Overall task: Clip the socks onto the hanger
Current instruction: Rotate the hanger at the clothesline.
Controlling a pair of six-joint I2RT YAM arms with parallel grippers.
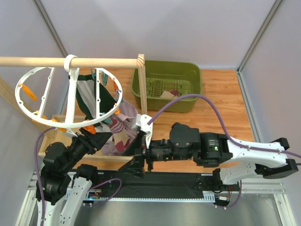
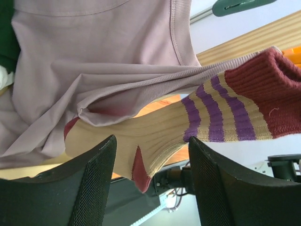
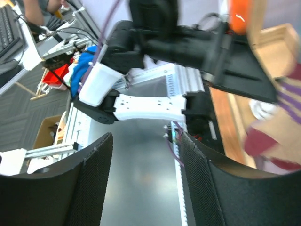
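**Sock under hanger ring; both grippers open, nothing clamped**

**Item.** The sock [image 2: 221,108] is ribbed cream fabric with purple stripes, a maroon cuff and a maroon heel patch. It hangs in the bundle of cloth below the near-right edge of the hanger [image 1: 70,99], and its heel dips between the left gripper's fingers.

**Surroundings.** A mauve garment [image 2: 94,70] drapes directly against the sock and overlaps its foot end. A dark green garment [image 1: 91,99] hangs behind it, inside the ring. The hanger is a white spoked ring with orange clips [image 1: 29,93] on its rim, hooked over a wooden rod [image 1: 37,61]. Farther back on the bench [image 1: 225,108] stands a green bin [image 1: 195,89]. Its contents are too small to identify.

**Grippers.** The left gripper [image 2: 151,141] reaches up into the bundle with its jaws wide apart. The sock's heel sits in the gap, and the fingers are not closed on it. The right gripper [image 3: 146,139] comes in from the right, just beside the bundle, with its jaws apart and nothing between them. Its view is blurred, so contact with the cloth cannot be judged.
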